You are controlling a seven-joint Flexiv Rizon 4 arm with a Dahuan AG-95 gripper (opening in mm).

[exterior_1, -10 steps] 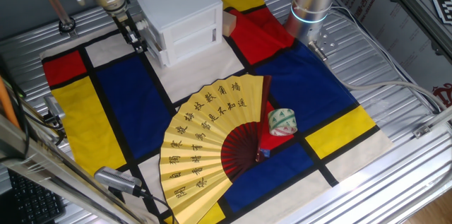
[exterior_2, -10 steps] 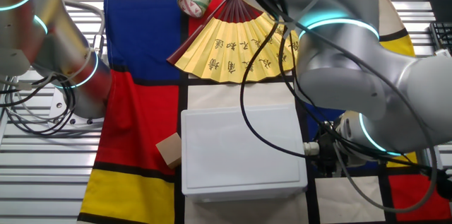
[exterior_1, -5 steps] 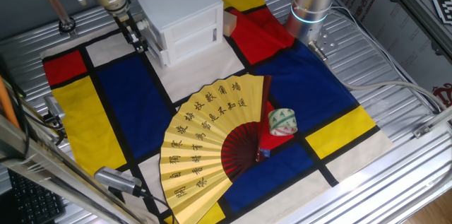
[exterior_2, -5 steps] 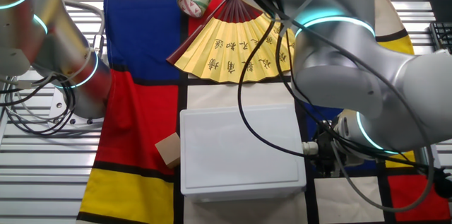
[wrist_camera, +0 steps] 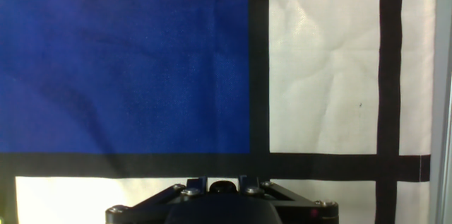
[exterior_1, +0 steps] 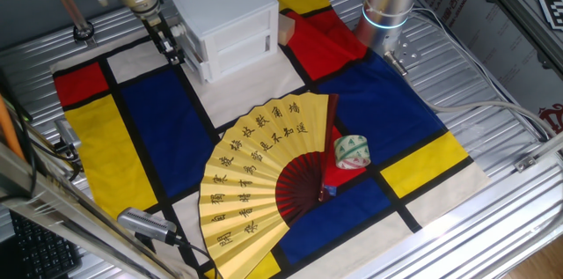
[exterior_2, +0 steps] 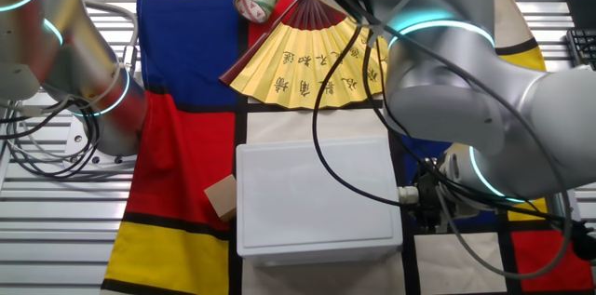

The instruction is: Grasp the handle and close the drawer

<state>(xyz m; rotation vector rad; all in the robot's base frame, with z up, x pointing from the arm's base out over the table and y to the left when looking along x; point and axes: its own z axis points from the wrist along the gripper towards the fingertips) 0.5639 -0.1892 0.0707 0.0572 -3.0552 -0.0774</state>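
Observation:
The small white two-drawer cabinet (exterior_1: 224, 6) stands at the far end of the checked cloth; it also shows in the other fixed view (exterior_2: 317, 193). Its drawer fronts (exterior_1: 236, 41) look about flush with the body, and I can tell the drawers apart. The handle is hidden. My gripper (exterior_1: 174, 50) points down against the cabinet's left side, and in the other fixed view (exterior_2: 417, 200) it is against the right side. In the hand view my gripper (wrist_camera: 221, 181) shows only its base, with the tips close together over bare cloth and nothing between them.
An open yellow fan (exterior_1: 255, 173) lies mid-cloth with a green tape roll (exterior_1: 351, 150) beside it. A small cardboard box (exterior_2: 222, 197) sits against the cabinet's other side. A second arm's base (exterior_1: 387, 6) stands at the far right. Metal rails edge the table.
In the other fixed view the cabinet has shifted slightly to the left, away from my gripper's side. My gripper has hardly moved.

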